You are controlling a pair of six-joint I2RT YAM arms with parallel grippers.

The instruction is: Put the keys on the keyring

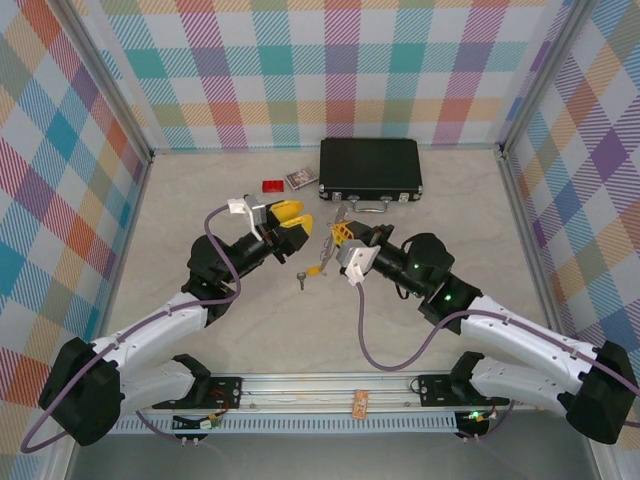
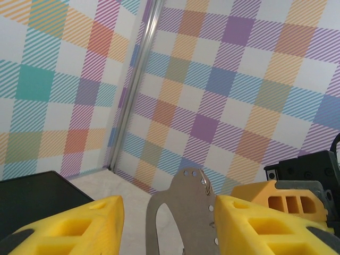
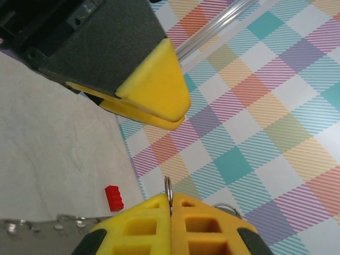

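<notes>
The keyring point(image 1: 340, 214) is a flat grey metal loop with small holes, held up above the table between the two grippers. My right gripper point(image 1: 341, 234) is shut, pinching a thin wire ring point(image 3: 168, 187) of the keyring edge-on between its yellow fingertips point(image 3: 171, 205). In the left wrist view the grey loop point(image 2: 186, 212) shows through the gap of my open left gripper point(image 2: 170, 226), beyond the fingertips and touching neither finger. The keys lie on the table below: a silver one point(image 1: 300, 282) and a yellow-headed one point(image 1: 315, 269).
A black case point(image 1: 370, 168) with a silver handle point(image 1: 372, 206) lies at the back, with a small red block point(image 1: 272, 186) and a small card point(image 1: 301, 179) to its left. Plaid walls close three sides. The left gripper's fingers are to the left of the right one's, at about the same height.
</notes>
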